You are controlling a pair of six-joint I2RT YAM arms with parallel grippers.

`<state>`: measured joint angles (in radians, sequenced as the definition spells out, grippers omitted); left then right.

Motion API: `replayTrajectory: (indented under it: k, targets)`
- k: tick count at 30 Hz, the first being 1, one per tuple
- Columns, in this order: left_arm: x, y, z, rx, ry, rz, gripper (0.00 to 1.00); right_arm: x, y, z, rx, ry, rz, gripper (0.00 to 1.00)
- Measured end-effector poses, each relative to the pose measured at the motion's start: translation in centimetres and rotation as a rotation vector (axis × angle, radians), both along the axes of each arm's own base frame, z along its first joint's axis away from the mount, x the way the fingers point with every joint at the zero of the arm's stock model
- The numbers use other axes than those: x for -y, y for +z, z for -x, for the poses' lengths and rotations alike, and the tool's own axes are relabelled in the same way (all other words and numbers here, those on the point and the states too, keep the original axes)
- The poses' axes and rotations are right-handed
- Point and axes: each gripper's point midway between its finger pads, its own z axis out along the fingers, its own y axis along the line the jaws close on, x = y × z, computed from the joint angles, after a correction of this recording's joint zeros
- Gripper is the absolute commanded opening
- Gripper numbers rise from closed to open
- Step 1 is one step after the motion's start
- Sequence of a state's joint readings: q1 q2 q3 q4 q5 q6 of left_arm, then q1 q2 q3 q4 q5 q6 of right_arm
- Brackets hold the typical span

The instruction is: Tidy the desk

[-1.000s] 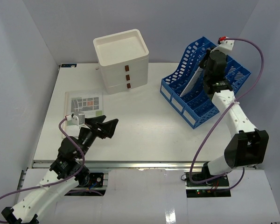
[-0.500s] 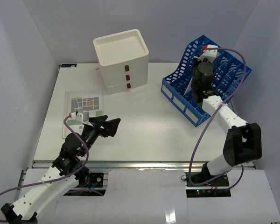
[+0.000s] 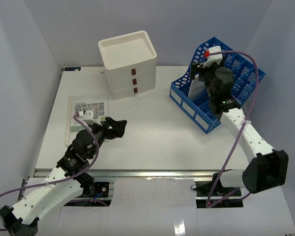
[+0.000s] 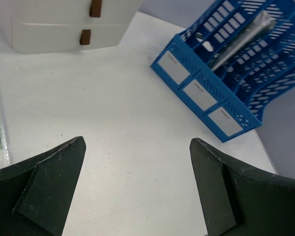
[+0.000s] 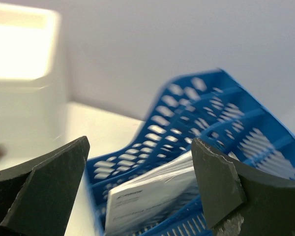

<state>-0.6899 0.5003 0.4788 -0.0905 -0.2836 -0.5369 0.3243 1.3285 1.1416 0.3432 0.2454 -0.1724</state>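
Note:
The white desk point(image 3: 152, 132) carries a blue file rack point(image 3: 246, 69) at the back right. A white booklet point(image 3: 196, 87) stands tilted in one of the rack's left slots. My right gripper point(image 3: 200, 73) hovers just above it, open and apart from it. In the right wrist view the booklet point(image 5: 152, 196) lies below the open right gripper point(image 5: 138, 142), inside the rack point(image 5: 196, 113). My left gripper point(image 3: 119, 126) hangs open over the desk's front left, holding nothing. The left wrist view shows only bare desk point(image 4: 113, 123) between the left gripper point(image 4: 136, 141) fingers.
A white three-drawer box point(image 3: 130, 64) stands at the back centre. A printed sheet point(image 3: 88, 110) lies flat on the left of the desk, just behind the left arm. A metal rail point(image 3: 152, 173) runs along the front edge. Grey walls close in both sides.
My right gripper has opened and let go of the white booklet, which now rests in the rack. The right wrist has turned. The left arm has shifted slightly forward.

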Motion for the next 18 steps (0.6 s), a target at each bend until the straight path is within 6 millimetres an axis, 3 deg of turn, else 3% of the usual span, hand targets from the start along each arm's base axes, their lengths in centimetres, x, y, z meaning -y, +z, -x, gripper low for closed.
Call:
replayTrajectory:
  k: [5,8,10,14,18]
  targets:
    - [0.0,-1.2,-2.1,-0.163,0.087,-0.057,0.92,-5.6,2.7,6.0,-0.001,0.437,0.193,0.91]
    - [-1.1,-3.5,-3.5,-0.269,0.137,-0.089,0.86,-8.6,1.1,10.5,-0.047,0.706,0.264,0.93]
    - [-2.9,-5.1,-4.7,-0.338,0.186,-0.094,0.83,-10.3,-1.6,13.0,-0.111,0.868,0.285,0.93]
    - [-9.1,-7.7,-7.2,-0.456,0.337,-0.077,0.80,-11.6,-9.7,16.8,-0.323,1.077,0.258,0.92]
    - [-17.0,-9.6,-9.3,-0.534,0.465,0.027,0.87,-11.6,-15.7,20.2,-0.492,1.187,0.197,0.93]
